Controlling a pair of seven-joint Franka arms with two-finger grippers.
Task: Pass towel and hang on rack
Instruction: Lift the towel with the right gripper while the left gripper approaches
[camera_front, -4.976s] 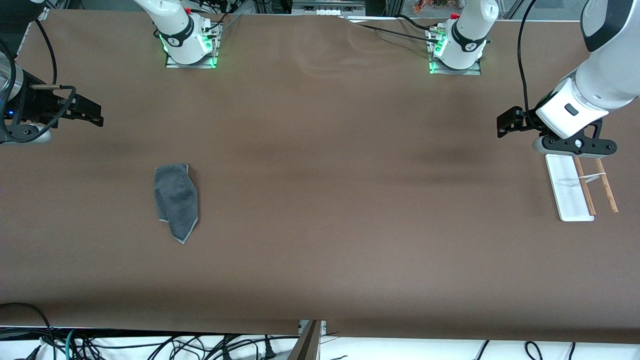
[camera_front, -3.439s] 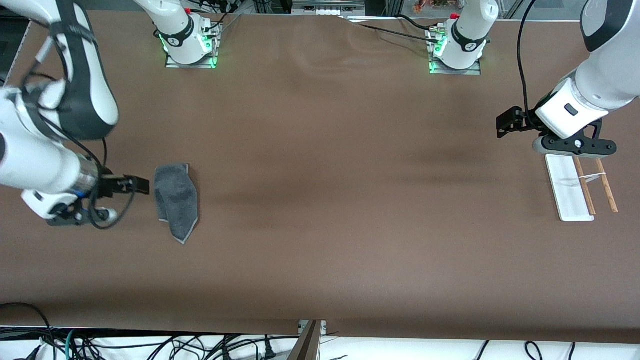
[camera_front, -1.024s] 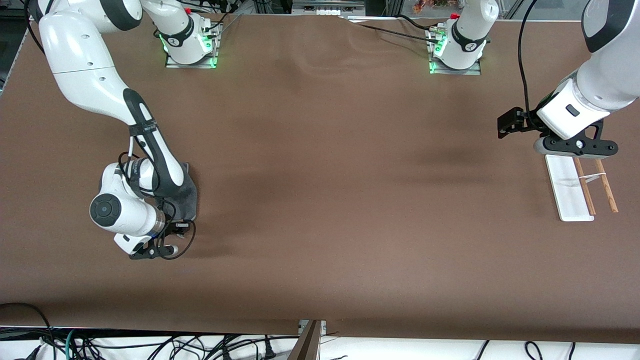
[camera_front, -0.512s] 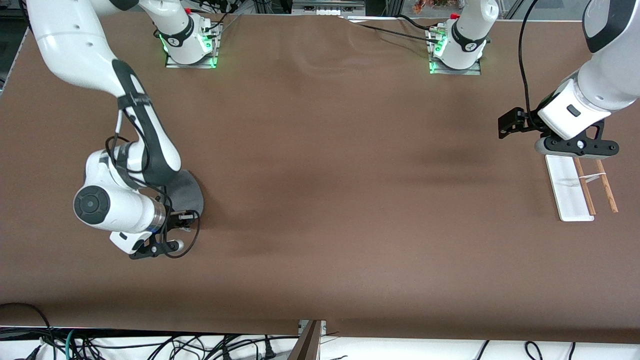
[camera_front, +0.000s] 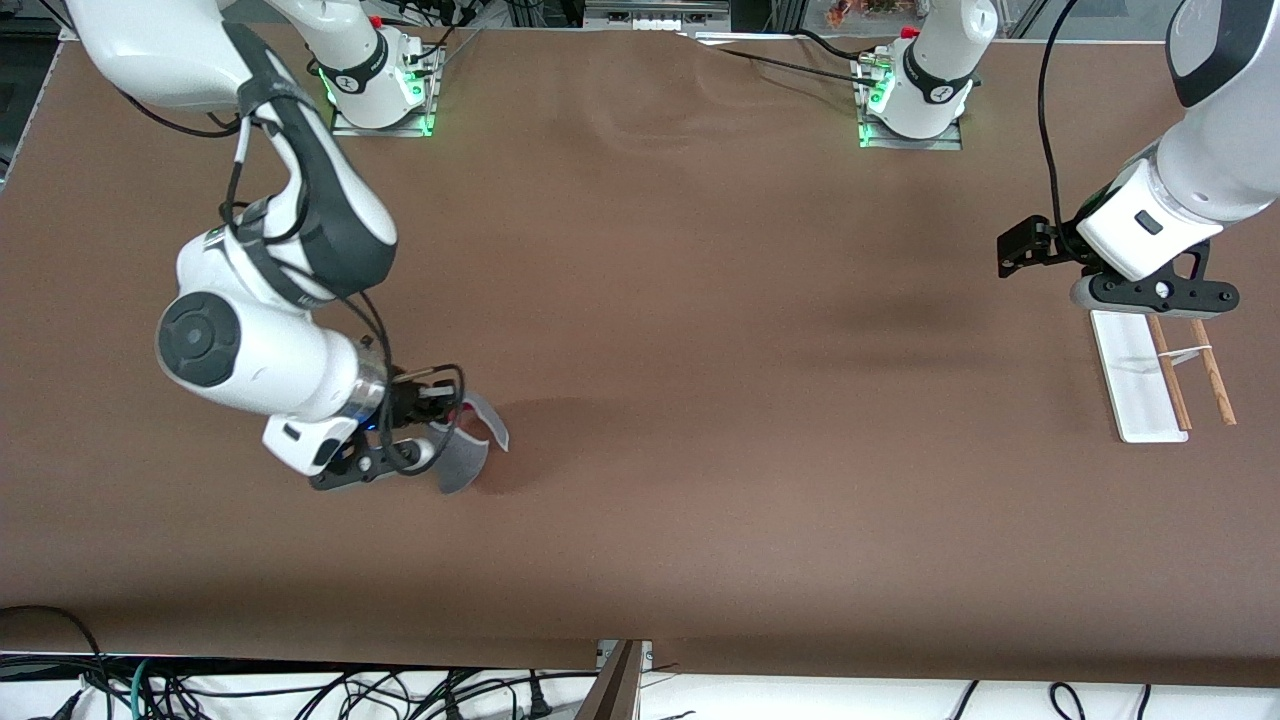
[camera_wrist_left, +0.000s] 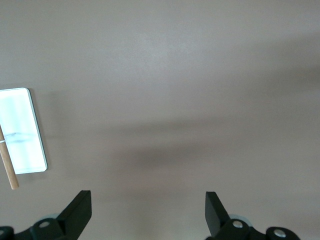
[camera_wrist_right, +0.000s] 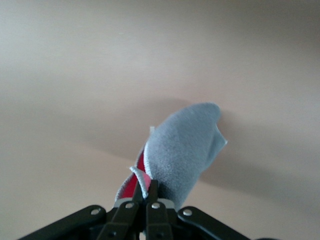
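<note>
Right pincer (camera_front: 432, 425) first: we see its two fingers pressed tightly together on one edge of the towel (camera_front: 470, 452), and the cloth hangs from them clear of the tabletop (camera_front: 700, 400). In the right wrist view the same pincer (camera_wrist_right: 148, 192) shows its fingers (camera_wrist_right: 138, 194) nipped close with only the towel (camera_wrist_right: 182, 155) between them; the grey cloth fans out past the tips, and a patch of red shows at the fold beside the grip. We find a dark shadow on the brown surface just beside the hanging cloth. This pincer and its load are over the part of the tabletop toward the right arm's end, roughly midway between the edge where the bases stand and the edge nearest the front camera.

Moving outward, the left pincer (camera_front: 1012, 247) hovers near the edge at the left arm's end of the tabletop, where that arm waits. In the left wrist view we see its pincer (camera_wrist_left: 148, 212) with the fingers (camera_wrist_left: 80, 210) spread wide and nothing between them.

Just beside it, nearer the front camera, the rack (camera_front: 1150, 375) stands on the tabletop with its white base flat and its two wooden rods running side by side along one long side. The left wrist view catches the rack (camera_wrist_left: 20, 132) as well.
</note>
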